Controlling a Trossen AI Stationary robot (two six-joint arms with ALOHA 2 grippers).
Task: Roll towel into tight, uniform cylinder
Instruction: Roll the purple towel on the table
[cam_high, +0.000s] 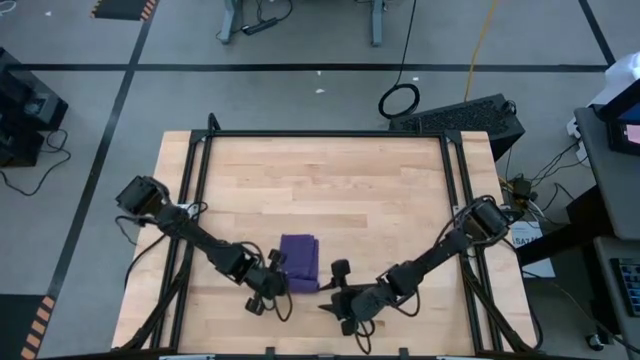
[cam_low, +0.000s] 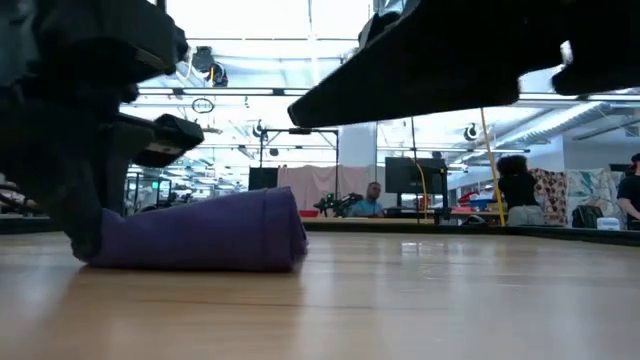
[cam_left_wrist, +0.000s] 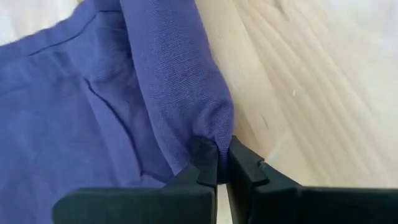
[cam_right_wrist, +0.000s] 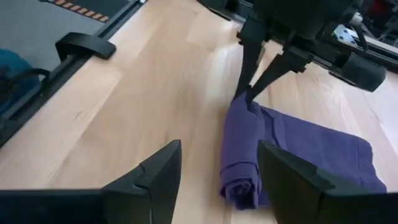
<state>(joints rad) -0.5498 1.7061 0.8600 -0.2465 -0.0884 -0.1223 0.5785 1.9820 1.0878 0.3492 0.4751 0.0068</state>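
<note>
Near the front edge of the wooden bench (cam_high: 320, 190) lies the small purple cloth towel (cam_high: 299, 263), partly rolled. The left gripper (cam_left_wrist: 217, 163) pinches its rolled end, probably to keep the roll tight. The right gripper (cam_right_wrist: 219, 168), fingers spread, hovers just beside it.

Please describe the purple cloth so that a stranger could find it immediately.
On the pale wooden tabletop, look near the front edge, between the two dark arms. There lies the small solid purple soft cloth towel, partly rolled: the only coloured, soft thing there.
</note>
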